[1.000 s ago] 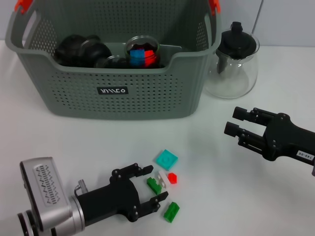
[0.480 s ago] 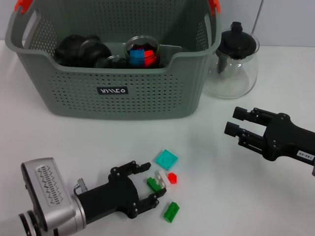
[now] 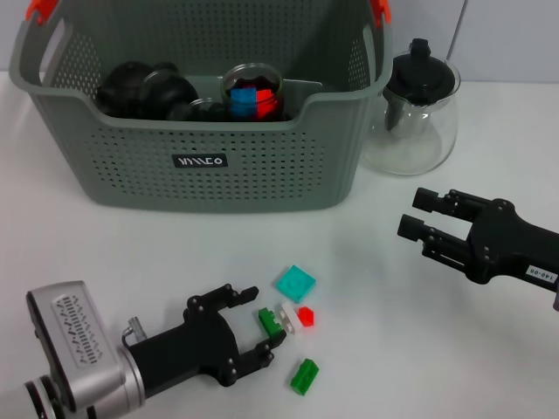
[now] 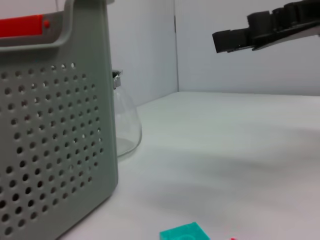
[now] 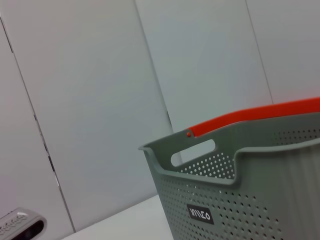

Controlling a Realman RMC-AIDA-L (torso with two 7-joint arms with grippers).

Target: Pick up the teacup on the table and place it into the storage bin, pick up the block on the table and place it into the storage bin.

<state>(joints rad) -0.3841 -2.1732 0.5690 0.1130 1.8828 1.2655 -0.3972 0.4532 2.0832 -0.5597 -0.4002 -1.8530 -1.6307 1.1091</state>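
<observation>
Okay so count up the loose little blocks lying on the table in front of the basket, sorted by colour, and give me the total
Green: 2, one at the left claw's open fingers, one nearer the robot.
Teal: 1, the flat square.
White: 1.
Red: 1.
Total: 5 blocks on the table.

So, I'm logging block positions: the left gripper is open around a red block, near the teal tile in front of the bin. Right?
Not quite. In the head view the open left gripper is around a green block, not a red one; the teal tile does lie nearby, in front of the storage bin.
</observation>
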